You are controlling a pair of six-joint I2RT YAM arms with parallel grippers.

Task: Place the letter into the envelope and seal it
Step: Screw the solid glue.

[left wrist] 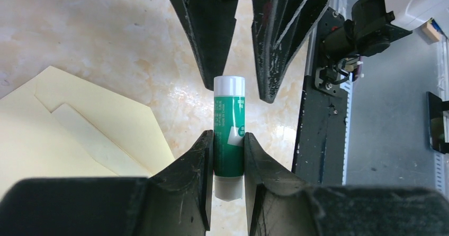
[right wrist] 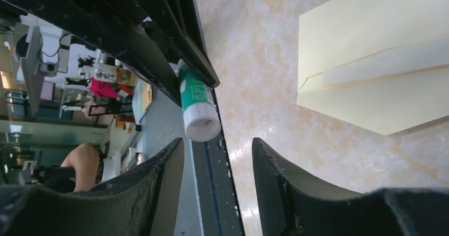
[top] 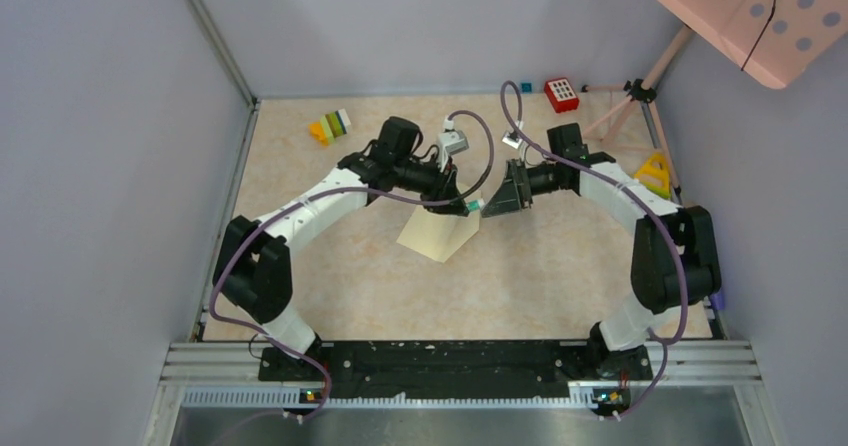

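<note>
— What's at the far left?

— A stack of coloured blocks [top: 330, 126] at the back of the desk [top: 560, 266]. Nearer in, the left claw [left wrist: 229, 141] is clenched on a green glue stick [left wrist: 229, 130] and grips it round its green body, with the white end pointing away toward the other arm.

— And the envelope [top: 438, 234]?

— It lies flat on the desk near the middle, under and just left of where the two claws meet. It is pale yellow, and its pointed flap shows in both wrist views.

— The right side?

— The right claw [right wrist: 217, 146] is released. Its fingers [right wrist: 164, 172] stand apart with nothing between them, facing the stick's white end at close range. Behind it sits a small red box [top: 562, 94] with white buttons, and a yellow object [top: 653, 176] lies by the right wall.
</note>
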